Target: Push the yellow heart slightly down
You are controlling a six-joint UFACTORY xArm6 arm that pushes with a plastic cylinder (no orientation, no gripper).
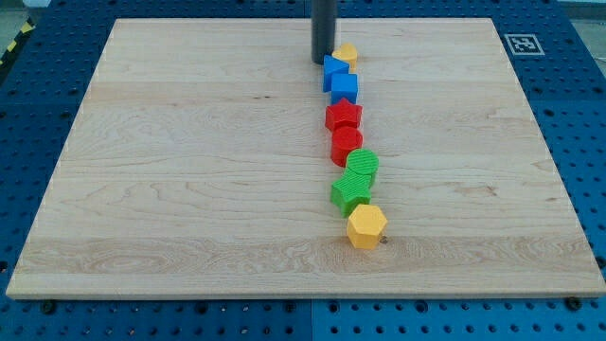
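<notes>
Where the block column ends, my tip (323,62), clawless, sits just left of yellow heart (347,53).

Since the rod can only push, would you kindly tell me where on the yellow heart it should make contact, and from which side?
Judging from this view, press the yellow heart on its upper edge, coming from the view's top. My tip sits at its left, beside the upper blue block. That block touches the heart's lower side, so it will likely shift too.
</notes>
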